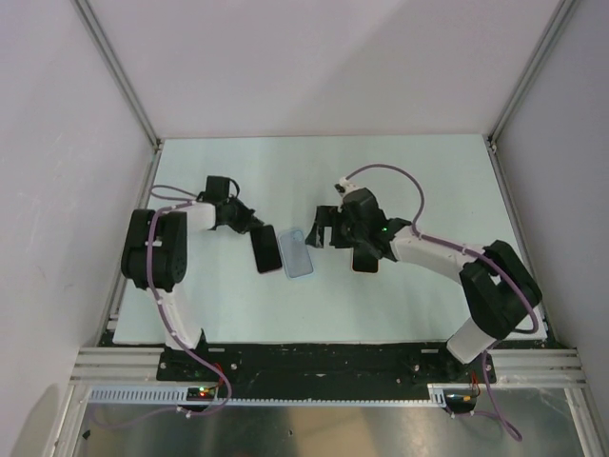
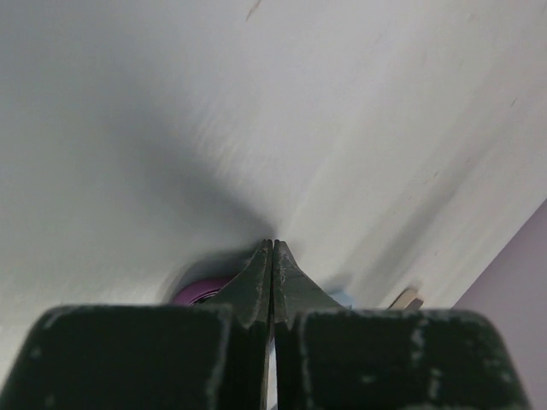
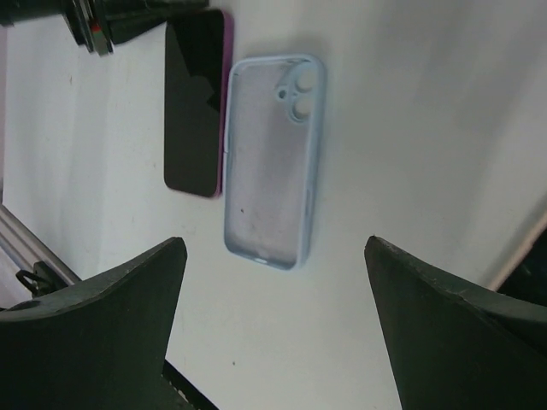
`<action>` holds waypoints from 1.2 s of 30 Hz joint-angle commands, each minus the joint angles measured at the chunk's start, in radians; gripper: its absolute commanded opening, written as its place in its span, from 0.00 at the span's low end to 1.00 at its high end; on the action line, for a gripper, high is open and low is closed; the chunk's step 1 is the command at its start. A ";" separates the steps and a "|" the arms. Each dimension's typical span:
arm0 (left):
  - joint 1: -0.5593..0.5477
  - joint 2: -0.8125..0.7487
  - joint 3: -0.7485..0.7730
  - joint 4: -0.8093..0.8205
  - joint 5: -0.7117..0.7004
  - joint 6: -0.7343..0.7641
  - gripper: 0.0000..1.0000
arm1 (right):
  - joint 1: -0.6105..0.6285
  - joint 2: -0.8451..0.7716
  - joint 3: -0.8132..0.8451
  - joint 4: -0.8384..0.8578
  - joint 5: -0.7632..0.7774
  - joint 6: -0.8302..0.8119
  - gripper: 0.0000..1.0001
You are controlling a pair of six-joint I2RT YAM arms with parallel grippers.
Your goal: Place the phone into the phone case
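The light blue phone case (image 1: 298, 253) lies open side up on the white table; in the right wrist view (image 3: 272, 162) its camera holes are at the far end. The phone (image 1: 265, 250), black screen up with a purple edge (image 3: 195, 102), lies flat right beside the case on its left. My left gripper (image 1: 254, 227) is shut and empty, its tips (image 2: 273, 245) low at the phone's far end; it also shows in the right wrist view (image 3: 128, 21). My right gripper (image 1: 341, 243) is wide open and empty above the table just right of the case (image 3: 273, 243).
The white table (image 1: 400, 181) is boxed in by pale walls with aluminium posts (image 1: 114, 71) at the back corners. A black and metal rail (image 1: 324, 367) runs along the front edge, and shows at the left of the right wrist view (image 3: 26, 248).
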 commanded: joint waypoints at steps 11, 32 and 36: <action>-0.044 -0.270 -0.498 0.142 0.007 0.014 0.00 | 0.264 0.194 0.231 -0.116 0.245 -0.031 0.92; 0.069 -0.666 -0.401 -0.129 -0.076 0.180 0.57 | 0.493 0.306 0.333 -0.278 0.375 -0.023 0.99; 0.078 -0.688 -0.353 -0.158 -0.067 0.196 0.59 | 0.502 0.337 0.344 -0.254 0.367 -0.028 0.99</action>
